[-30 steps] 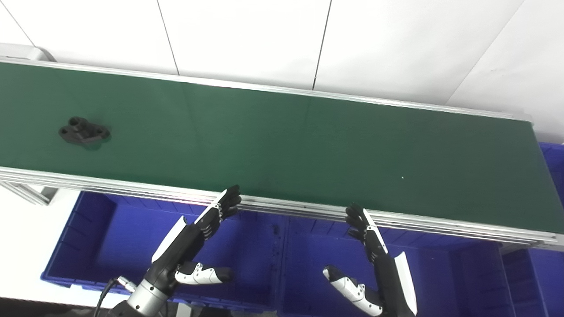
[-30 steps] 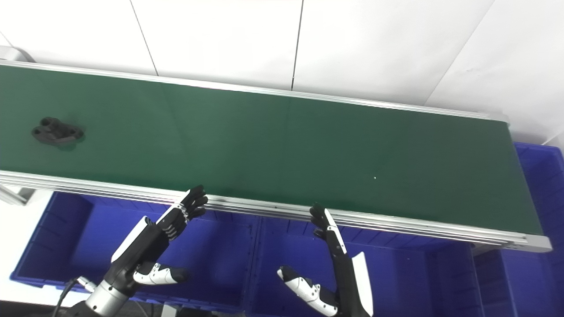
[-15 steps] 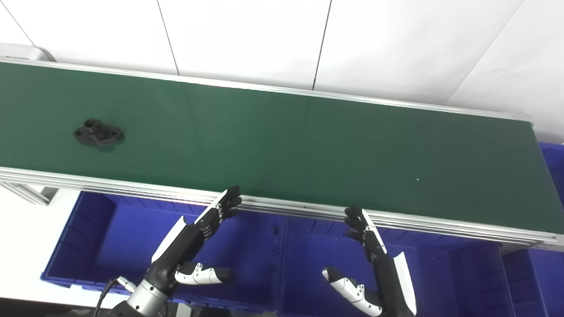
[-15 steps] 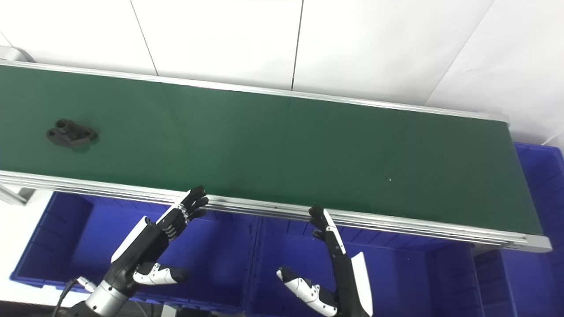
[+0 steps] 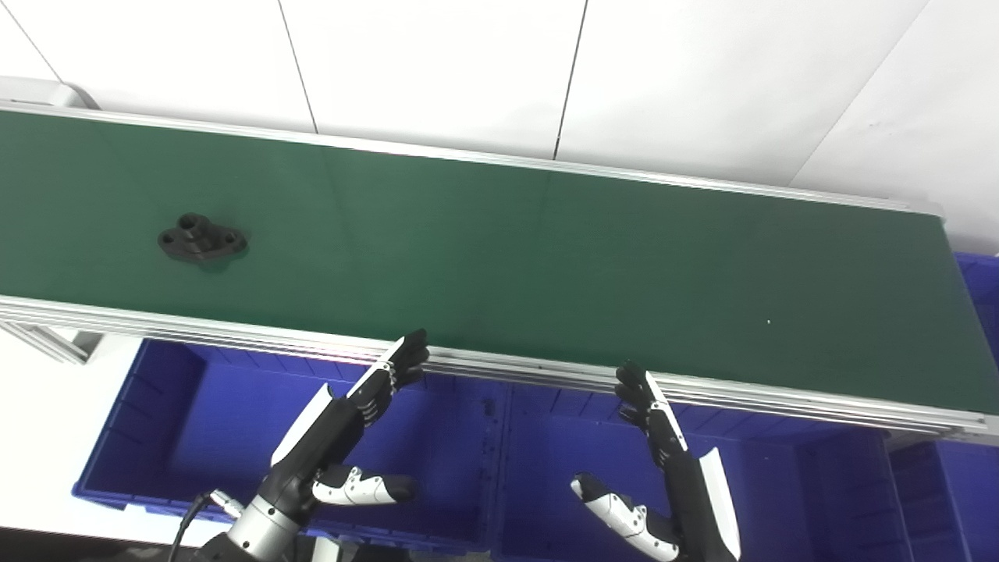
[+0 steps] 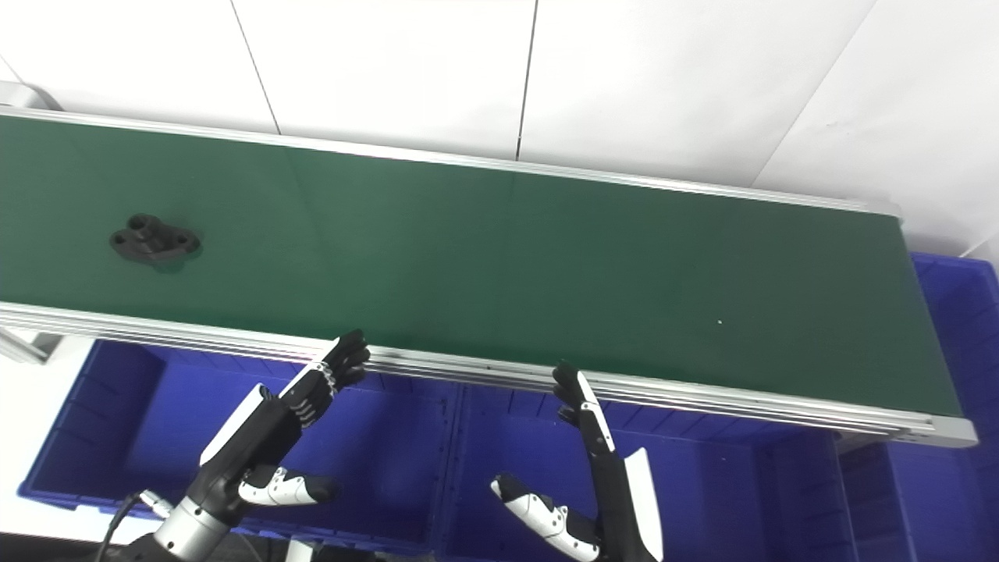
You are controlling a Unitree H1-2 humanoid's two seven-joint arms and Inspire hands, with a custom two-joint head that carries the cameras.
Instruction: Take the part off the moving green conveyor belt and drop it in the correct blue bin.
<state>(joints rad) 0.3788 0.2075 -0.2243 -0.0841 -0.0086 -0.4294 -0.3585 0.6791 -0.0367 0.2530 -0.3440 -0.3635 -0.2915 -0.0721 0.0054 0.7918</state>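
While both hands wait below the belt's near rail, the black part (image 5: 202, 238) has ridden further along the green conveyor belt (image 5: 546, 257) since half a sec ago — it's closer to my left hand (image 5: 343, 425) now, but far from within reach: up and well off to that hand's left, apart from it. Part lies flat on the belt, nearer the near edge than the far one, w/ a raised round boss and holes in its flange showing.

Left hand: spread, holding nothing, fingers straight and pointing up toward the rail, thumb stuck out sideways. Fingertips sit just at the rail's edge, over the left blue bin (image 5: 179, 414). No real shift vs the earlier frames.

Right hand (image 5: 671, 460): same story, released, fingers extended, thumb out to the side, nothing in it. It hangs over the middle blue bin (image 5: 546, 445), tips just under the rail. I see maybe a slight drop from before, otherwise unchanged.

Small white speck (image 5: 769, 321) on the belt, up-right of my right hand, has drifted rightward too. Cam view hasn't moved.
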